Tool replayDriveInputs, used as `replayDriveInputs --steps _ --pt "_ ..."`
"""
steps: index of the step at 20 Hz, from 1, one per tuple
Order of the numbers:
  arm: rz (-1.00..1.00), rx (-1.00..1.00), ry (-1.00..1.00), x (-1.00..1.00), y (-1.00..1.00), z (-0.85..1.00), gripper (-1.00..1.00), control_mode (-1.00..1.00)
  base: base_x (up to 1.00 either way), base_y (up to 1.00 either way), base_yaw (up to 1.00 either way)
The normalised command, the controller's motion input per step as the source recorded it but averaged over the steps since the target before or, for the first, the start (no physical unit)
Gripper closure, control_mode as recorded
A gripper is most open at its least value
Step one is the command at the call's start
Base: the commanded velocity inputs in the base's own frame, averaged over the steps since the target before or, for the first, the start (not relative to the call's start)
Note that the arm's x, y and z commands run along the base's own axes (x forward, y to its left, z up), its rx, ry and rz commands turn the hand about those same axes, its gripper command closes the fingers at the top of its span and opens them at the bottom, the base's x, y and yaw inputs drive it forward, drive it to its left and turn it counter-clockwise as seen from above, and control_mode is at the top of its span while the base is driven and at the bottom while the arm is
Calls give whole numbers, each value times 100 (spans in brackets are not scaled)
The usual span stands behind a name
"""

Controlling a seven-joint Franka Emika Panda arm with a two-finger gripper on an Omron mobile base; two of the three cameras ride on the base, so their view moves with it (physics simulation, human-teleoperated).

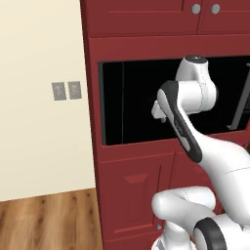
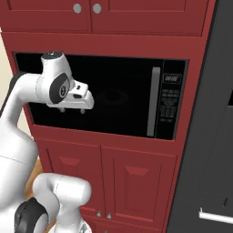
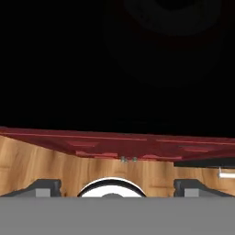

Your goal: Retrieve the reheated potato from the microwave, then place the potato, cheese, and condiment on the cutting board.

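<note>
My gripper is wide open w/ nothing between fingers, hovering just in front of the microwave door.

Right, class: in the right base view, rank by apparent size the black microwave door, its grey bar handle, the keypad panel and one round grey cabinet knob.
1. Black microwave door, largest.
2. Keypad panel.
3. Grey bar handle: equally tall but narrower, so a close call.
4. Round grey cabinet knob, smallest.

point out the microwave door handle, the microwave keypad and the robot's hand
grey bar handle (image 2: 155, 101), right base view, middle of the vertical bar
black microwave keypad (image 2: 169, 108), right base view, centre of the button panel
white hand (image 2: 83, 110), right base view, between its fingertips
</note>
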Motion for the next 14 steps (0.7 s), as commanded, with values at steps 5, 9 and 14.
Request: replayDriveInputs --steps 5,9,14 --pt "-5 1 -35 -54 -33 1 -100 -100 0 0 0" --pt "-5 5 -25 -47 -50 9 -100 -100 0 0 0" --pt "-11 3 -4 -39 -64 7 -100 -100 0 0 0"
